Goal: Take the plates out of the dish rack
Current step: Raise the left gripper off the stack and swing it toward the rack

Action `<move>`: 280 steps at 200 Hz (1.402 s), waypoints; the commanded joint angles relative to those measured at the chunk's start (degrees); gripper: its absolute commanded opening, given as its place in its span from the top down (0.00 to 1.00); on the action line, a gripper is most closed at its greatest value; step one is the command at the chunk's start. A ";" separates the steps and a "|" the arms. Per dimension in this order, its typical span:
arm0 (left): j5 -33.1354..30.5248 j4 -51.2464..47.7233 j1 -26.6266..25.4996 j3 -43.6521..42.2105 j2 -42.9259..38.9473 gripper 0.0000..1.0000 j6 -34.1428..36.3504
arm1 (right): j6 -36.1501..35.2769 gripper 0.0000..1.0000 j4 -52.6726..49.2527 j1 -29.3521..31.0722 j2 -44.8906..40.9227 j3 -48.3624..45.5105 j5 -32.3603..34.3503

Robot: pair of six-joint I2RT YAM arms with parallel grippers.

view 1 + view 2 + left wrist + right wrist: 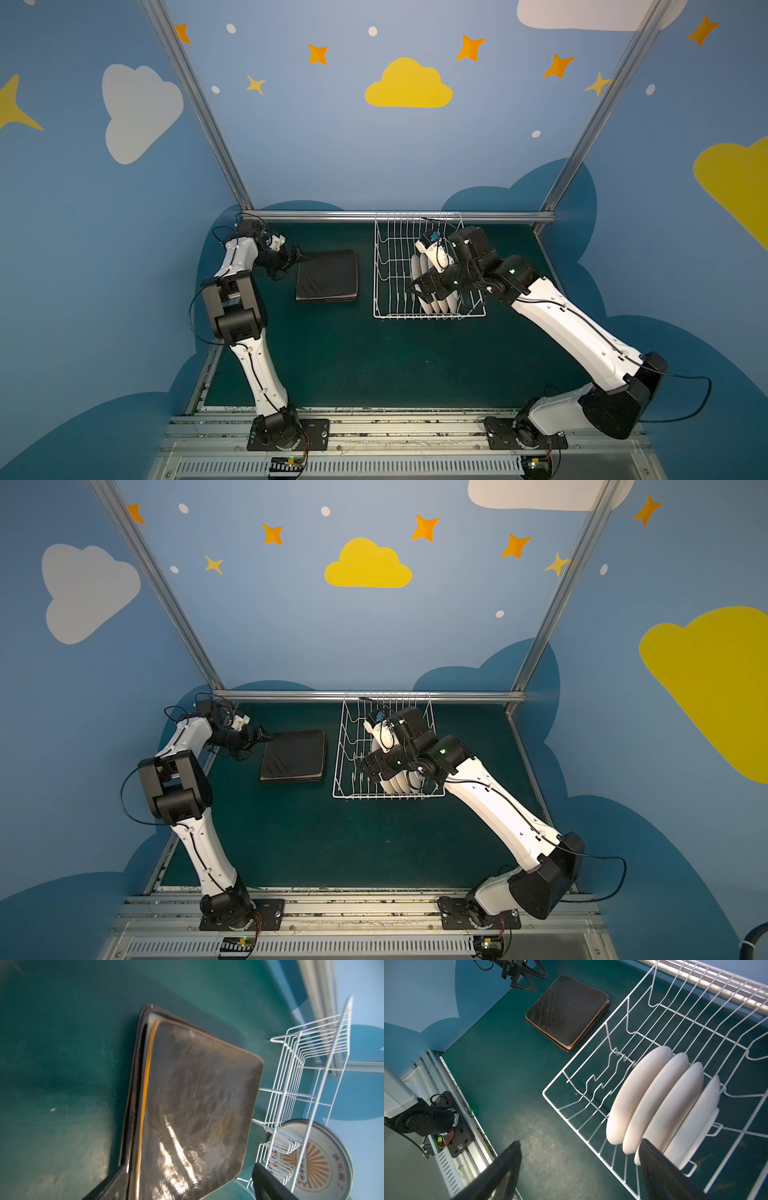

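4 round white plates (pixel 654 1101) stand on edge inside the dish rack (pixel 399 317). The right gripper (pixel 580 1141) hangs over them with fingers spread wide, gripping none. Beside the rack, 3 black-backed square plates (pixel 328 274) lie stacked. The left gripper (pixel 301 258) sits at the stack's edge away from the rack, fingers apart and empty.
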 commanded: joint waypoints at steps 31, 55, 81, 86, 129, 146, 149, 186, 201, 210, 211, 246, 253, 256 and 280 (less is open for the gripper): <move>0.95 5.76 -0.19 -1.80 -10.40 0.00 -4.09 | 2.59 0.12 3.81 0.22 -4.86 -2.63 6.79; 0.55 7.40 -1.28 -1.99 -14.82 0.00 -4.24 | 5.07 0.12 3.99 0.15 -6.39 -2.90 9.72; -0.53 8.04 -3.85 -2.75 -19.81 0.00 -3.79 | 6.79 0.12 4.55 0.06 -8.11 -4.01 10.82; -1.77 7.24 -4.58 -2.47 -20.76 0.00 -3.68 | 7.05 0.12 4.74 0.06 -8.42 -4.28 11.07; -5.24 7.15 -11.83 -5.44 -29.65 0.01 -4.57 | 14.61 0.12 7.98 -0.16 -11.45 -8.04 13.05; -6.84 9.54 -15.13 -8.92 -33.85 0.01 -5.63 | 17.10 0.12 8.56 -0.27 -12.38 -9.33 12.95; -6.97 10.20 -15.64 -9.72 -34.63 0.01 -5.92 | 17.39 0.12 8.55 -0.21 -12.53 -9.46 12.93; -11.40 14.63 -23.17 -17.18 -41.63 0.03 -9.66 | 19.25 0.12 7.55 -0.47 -13.38 -10.91 12.13; -12.59 13.95 -25.89 -18.13 -42.79 0.04 -10.46 | 19.48 0.12 6.75 -0.48 -13.31 -11.17 11.62; -13.44 13.59 -27.46 -18.87 -43.48 0.04 -11.61 | 19.33 0.12 6.23 -0.60 -13.29 -11.29 11.30; -13.46 13.59 -27.59 -18.98 -43.57 0.04 -11.80 | 19.28 0.12 6.17 -0.62 -13.33 -11.27 11.29; -15.24 15.56 -34.65 -24.61 -46.93 0.06 -18.13 | 18.53 0.12 5.08 -0.73 -14.31 -13.06 11.06; -15.93 16.05 -36.30 -25.55 -47.38 0.07 -19.36 | 18.52 0.12 5.12 -0.96 -14.66 -13.68 11.11; -16.26 16.37 -36.93 -25.97 -47.49 0.07 -19.80 | 18.53 0.12 5.14 -1.02 -14.83 -13.95 11.12; -17.04 18.91 -41.33 -28.15 -46.81 0.09 -21.54 | 18.37 0.12 5.40 -1.52 -16.08 -15.96 11.11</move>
